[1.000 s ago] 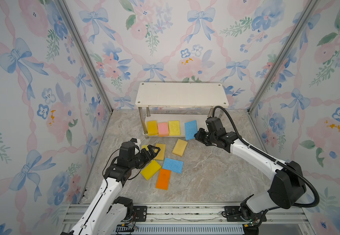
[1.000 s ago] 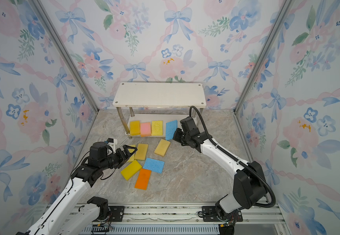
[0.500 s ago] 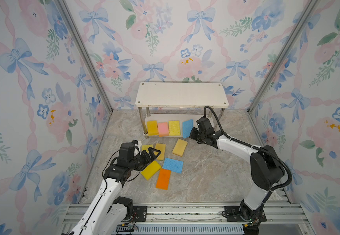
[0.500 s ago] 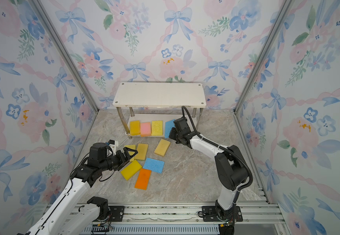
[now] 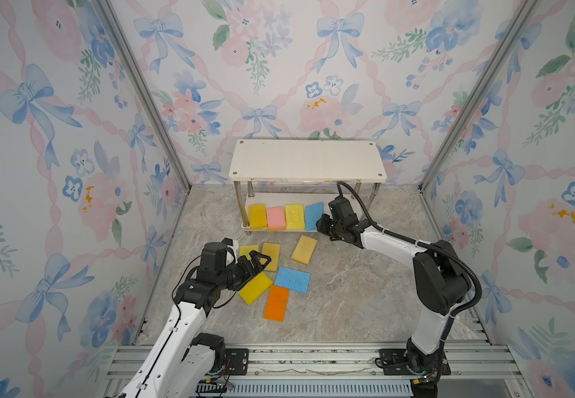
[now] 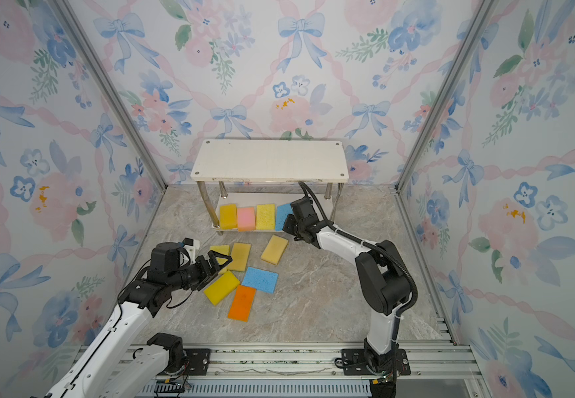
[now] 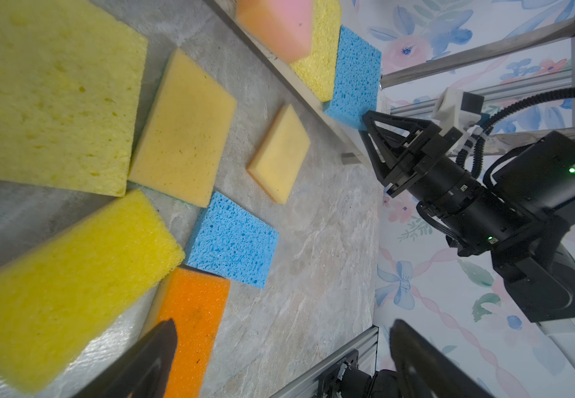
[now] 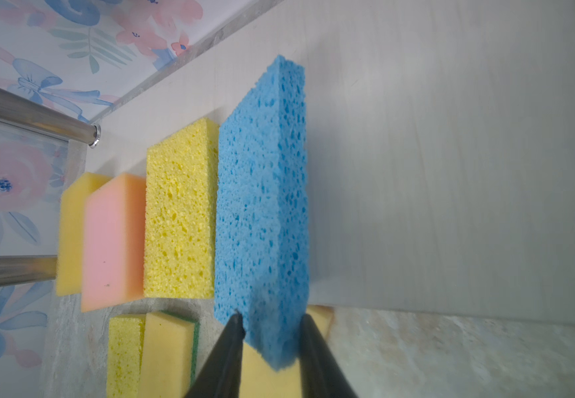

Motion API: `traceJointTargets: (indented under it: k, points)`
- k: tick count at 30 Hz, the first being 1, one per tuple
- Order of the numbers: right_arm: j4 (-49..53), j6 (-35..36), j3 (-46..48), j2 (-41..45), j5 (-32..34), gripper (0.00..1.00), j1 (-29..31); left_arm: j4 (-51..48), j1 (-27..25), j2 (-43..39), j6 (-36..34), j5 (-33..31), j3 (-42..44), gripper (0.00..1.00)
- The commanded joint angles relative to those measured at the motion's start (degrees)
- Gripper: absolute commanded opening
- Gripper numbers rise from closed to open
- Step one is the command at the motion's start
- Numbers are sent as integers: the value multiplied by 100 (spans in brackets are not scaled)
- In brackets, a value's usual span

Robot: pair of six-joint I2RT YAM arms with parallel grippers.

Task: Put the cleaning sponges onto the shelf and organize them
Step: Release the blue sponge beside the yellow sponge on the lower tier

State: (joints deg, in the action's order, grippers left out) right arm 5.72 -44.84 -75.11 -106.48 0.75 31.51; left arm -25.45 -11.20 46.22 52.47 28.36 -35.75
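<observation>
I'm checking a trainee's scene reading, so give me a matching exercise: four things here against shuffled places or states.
1 pink sponge
2 orange sponge
3 left gripper
4 right gripper

A lying on the tabletop
B wide open, holding nothing
C astride the shelved blue sponge's end
D on the shelf's lower board

Pairs: 1-D, 2-A, 3-B, 4-C
</observation>
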Motion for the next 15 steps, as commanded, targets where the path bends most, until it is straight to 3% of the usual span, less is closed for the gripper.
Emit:
traceJointTargets:
  k: [1, 6, 15]
  points:
    - [-69, 21, -161, -44, -48, 46, -113, -91, 66, 13, -140, 15, 18, 98]
    - [-7, -15, -141, 78, -122, 66, -221, -91, 83, 45, -112, -26, 6, 98]
    - [573, -98, 189, 746, 154, 78, -169, -91, 101, 120, -8, -168, -16, 98]
